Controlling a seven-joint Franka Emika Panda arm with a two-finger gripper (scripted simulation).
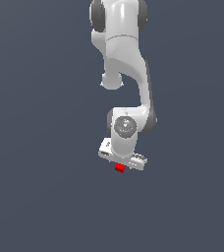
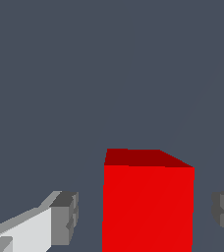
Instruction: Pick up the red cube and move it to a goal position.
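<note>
The red cube (image 1: 119,168) is a small bright red block on the dark grey floor, partly covered by the white hand of the arm in the exterior view. In the wrist view the cube (image 2: 148,206) stands between the two grey fingertips (image 2: 67,216), with a gap of floor showing on each side of it. My gripper (image 1: 120,166) is open and straddles the cube without touching it; it also shows in the wrist view (image 2: 146,214). The fingers are hidden under the hand in the exterior view.
The white arm (image 1: 126,74) reaches down from the top of the exterior view. The plain dark grey floor (image 1: 35,147) spreads on all sides. No goal marker shows.
</note>
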